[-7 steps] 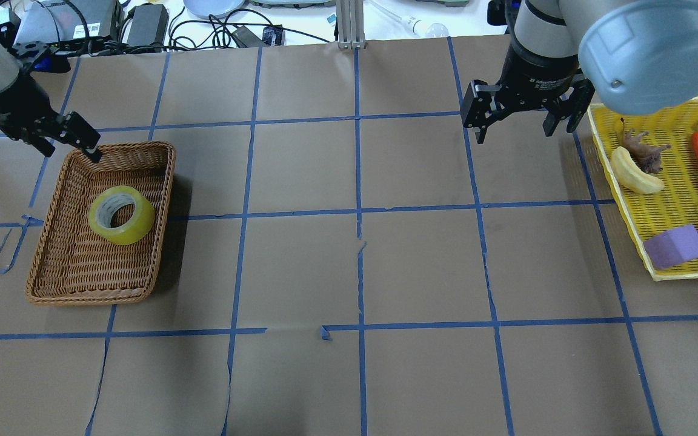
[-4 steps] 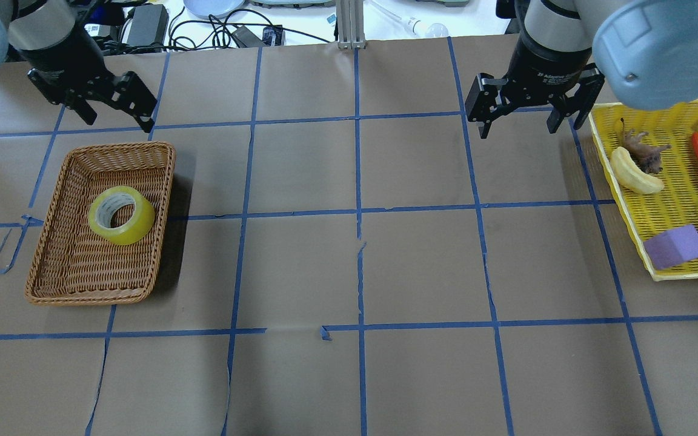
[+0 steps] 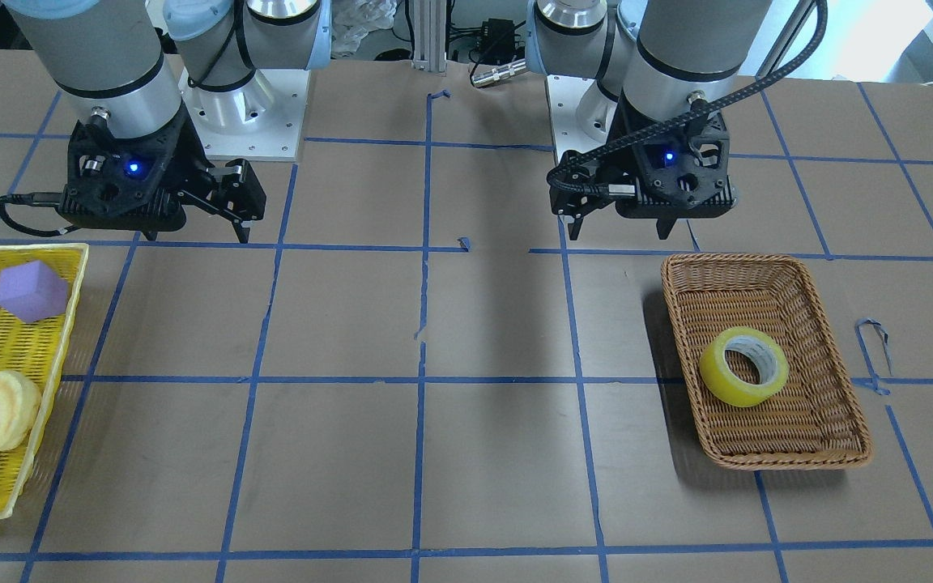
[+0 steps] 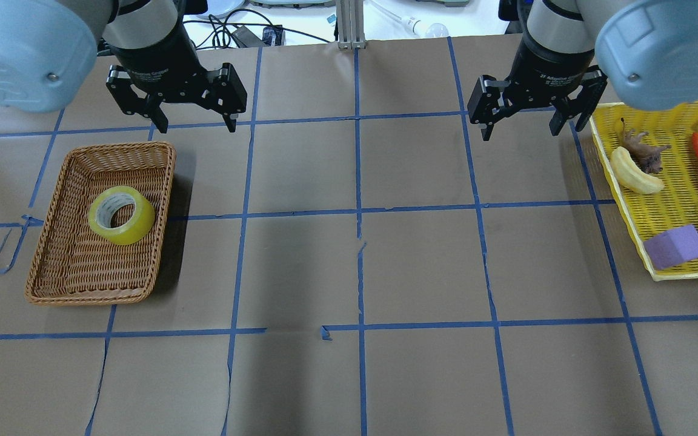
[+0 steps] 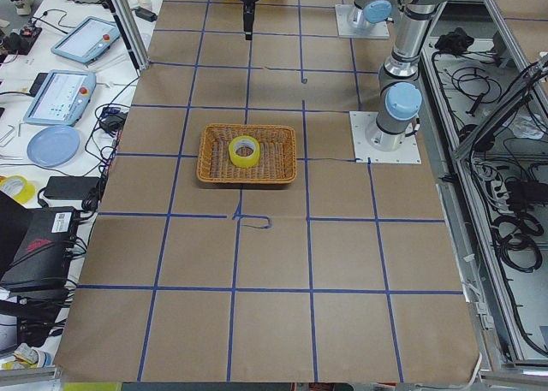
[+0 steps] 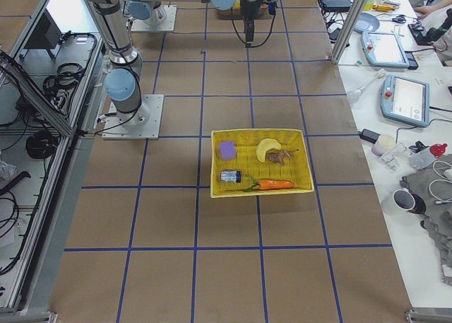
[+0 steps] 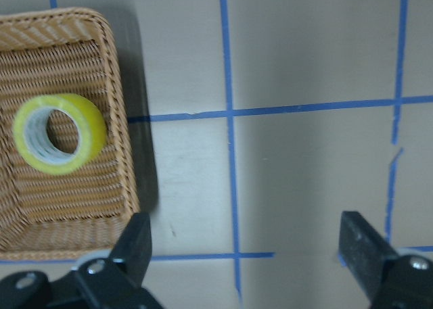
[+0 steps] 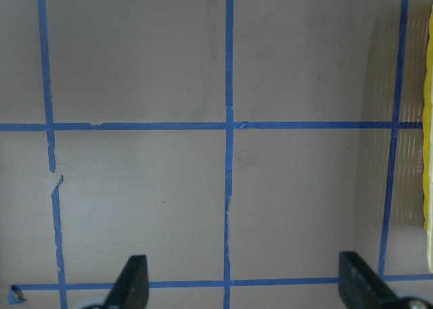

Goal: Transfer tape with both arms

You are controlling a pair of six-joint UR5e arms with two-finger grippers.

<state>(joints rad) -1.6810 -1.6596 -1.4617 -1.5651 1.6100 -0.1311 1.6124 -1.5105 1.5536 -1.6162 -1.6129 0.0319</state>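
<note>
Just one thick yellow tape roll [image 4: 121, 215] lying flat in the brown wicker basket [image 4: 122, 146], five bits like a purple block [image 4: 676, 245] in the yellow plastic basket [image 4: 621, 194], and the left gripper [image 4: 196, 124] has swung right off the wicker's far corner while the right gripper [image 4: 528, 130] barely budged, both claws spread wide and empty.

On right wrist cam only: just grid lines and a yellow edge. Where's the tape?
Observer: The tape lies flat in the wicker basket, on the left arm's side.
Operator: Anything holding it?
Observer: No. The left gripper hangs above the table, jaws open and empty.
Operator: And my yellow edge?
Observer: That is the wall of the yellow tray; the right gripper hangs beside it, jaws open.
</note>
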